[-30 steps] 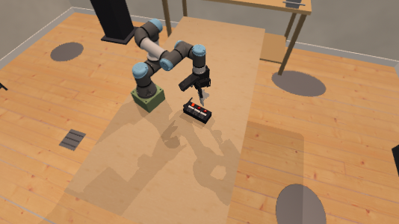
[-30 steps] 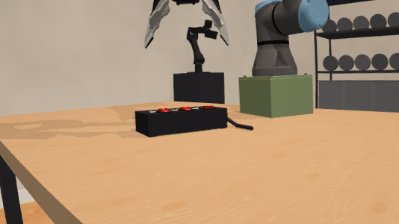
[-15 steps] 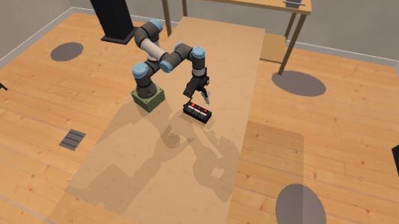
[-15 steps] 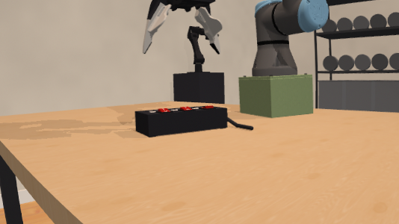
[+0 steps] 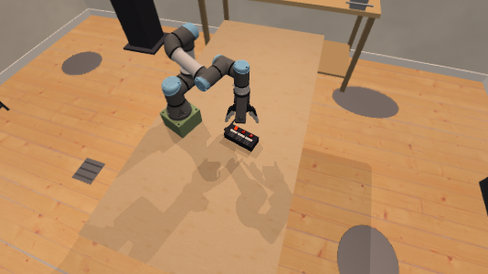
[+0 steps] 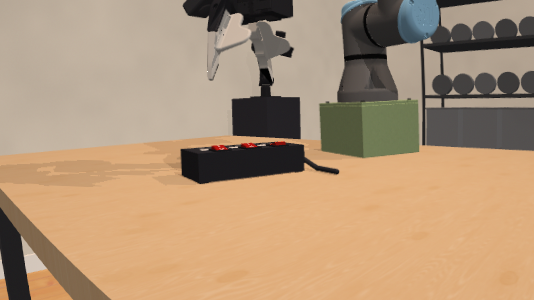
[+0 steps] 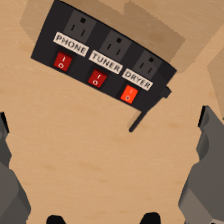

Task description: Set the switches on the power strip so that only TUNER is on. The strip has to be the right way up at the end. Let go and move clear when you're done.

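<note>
A power strip (image 7: pixel 102 62) lies face up; the gripper (image 6: pixel 240 48) is held above, fingers apart and empty, approach under way; the lit DRYER switch (image 7: pixel 129 94) likely must be pressed off next

The power strip (image 5: pixel 241 137) lies on the long table (image 5: pixel 192 206), near the middle, right way up with its switches facing upward. The arm's base block (image 5: pixel 181 120) stands on the table at 9 o'clock from the strip, near the table edge. The gripper (image 5: pixel 241 116) hangs above the table at 12 o'clock from the strip, not touching it. In the wrist view, the strip's cord (image 7: pixel 141 118) goes out from the DRYER (image 7: pixel 137 80) end toward 7 o'clock.
</note>
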Robot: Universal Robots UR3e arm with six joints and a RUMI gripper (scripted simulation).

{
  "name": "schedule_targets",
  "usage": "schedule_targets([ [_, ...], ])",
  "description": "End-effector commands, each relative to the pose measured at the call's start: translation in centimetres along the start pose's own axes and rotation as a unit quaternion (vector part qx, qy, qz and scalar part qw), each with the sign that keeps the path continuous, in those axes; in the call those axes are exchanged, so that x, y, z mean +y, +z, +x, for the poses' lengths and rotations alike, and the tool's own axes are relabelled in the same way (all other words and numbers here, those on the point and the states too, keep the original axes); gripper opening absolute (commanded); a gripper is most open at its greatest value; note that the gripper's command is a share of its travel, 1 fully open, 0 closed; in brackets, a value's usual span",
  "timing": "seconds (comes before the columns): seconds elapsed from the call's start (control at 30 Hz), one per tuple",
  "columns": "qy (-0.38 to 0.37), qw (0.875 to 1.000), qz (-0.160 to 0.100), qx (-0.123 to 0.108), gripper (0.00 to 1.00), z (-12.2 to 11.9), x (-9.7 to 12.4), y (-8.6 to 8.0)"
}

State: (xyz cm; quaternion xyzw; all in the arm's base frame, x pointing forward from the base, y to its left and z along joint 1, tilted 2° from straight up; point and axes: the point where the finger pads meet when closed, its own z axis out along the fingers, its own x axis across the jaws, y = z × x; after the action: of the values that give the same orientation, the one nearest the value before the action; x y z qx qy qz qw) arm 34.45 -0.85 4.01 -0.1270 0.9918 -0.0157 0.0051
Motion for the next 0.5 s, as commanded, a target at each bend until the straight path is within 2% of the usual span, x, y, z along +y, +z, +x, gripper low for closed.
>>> schedule_targets([
  [0.0,-0.123,0.992,-0.005,-0.011,1.0,-0.2,-0.04,0.47],
  [0.1,-0.179,0.984,-0.004,-0.011,1.0,-0.26,0.02,0.73],
  [0.17,-0.179,0.984,-0.004,-0.011,1.0,-0.26,0.02,0.73],
  [0.47,-0.32,0.947,-0.003,-0.012,1.0,-0.36,0.27,1.4],
])
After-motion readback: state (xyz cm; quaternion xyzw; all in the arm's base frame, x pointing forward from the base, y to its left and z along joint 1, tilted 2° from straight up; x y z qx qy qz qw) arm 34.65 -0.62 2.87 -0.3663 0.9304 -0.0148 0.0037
